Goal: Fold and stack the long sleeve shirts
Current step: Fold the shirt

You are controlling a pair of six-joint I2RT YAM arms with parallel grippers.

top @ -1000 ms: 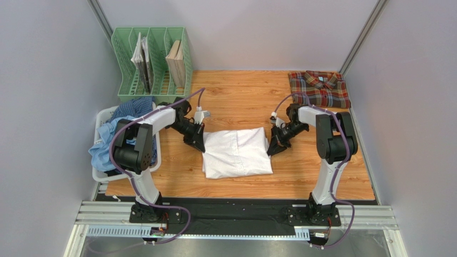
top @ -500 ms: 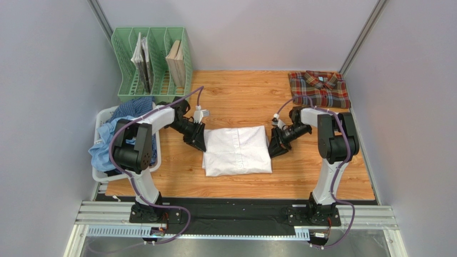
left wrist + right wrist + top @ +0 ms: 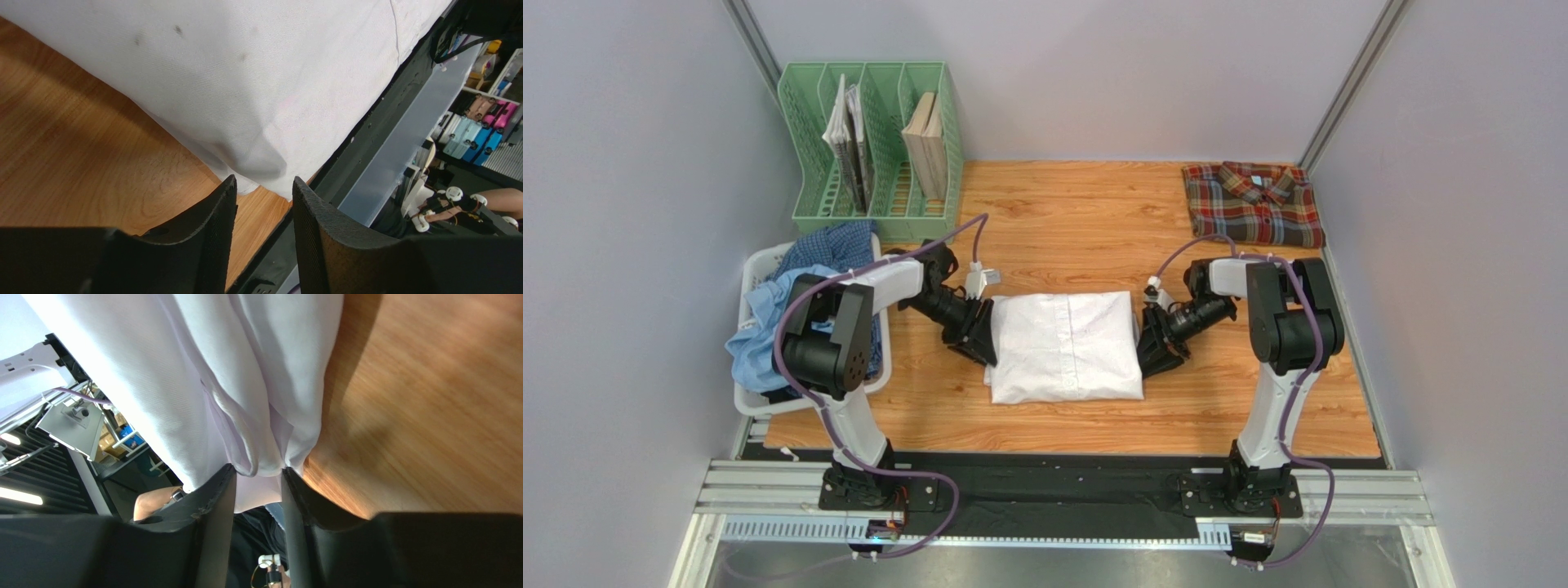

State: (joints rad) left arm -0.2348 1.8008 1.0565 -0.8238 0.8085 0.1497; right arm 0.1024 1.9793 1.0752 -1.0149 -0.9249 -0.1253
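A plain white shirt [image 3: 1065, 347] lies folded in a rectangle on the wooden table [image 3: 1063, 221]. My left gripper [image 3: 984, 344] is low at its left edge. In the left wrist view the left gripper [image 3: 264, 187] is open and empty, with the white shirt's [image 3: 245, 73] edge just ahead of the tips. My right gripper [image 3: 1147, 352] is at the shirt's right edge. In the right wrist view the right gripper [image 3: 259, 471] is open, with a fold of the white shirt [image 3: 184, 373] between its tips. A folded red-green-navy plaid shirt [image 3: 1252, 203] lies at the back right.
A white basket [image 3: 759, 267] at the left edge holds light blue and dark blue checked shirts [image 3: 787, 312]. A green file rack [image 3: 873, 147] with books stands at the back left. Grey walls close in both sides.
Both grippers have moved a little toward the near edge along the white shirt's sides. The shirt has stayed put.
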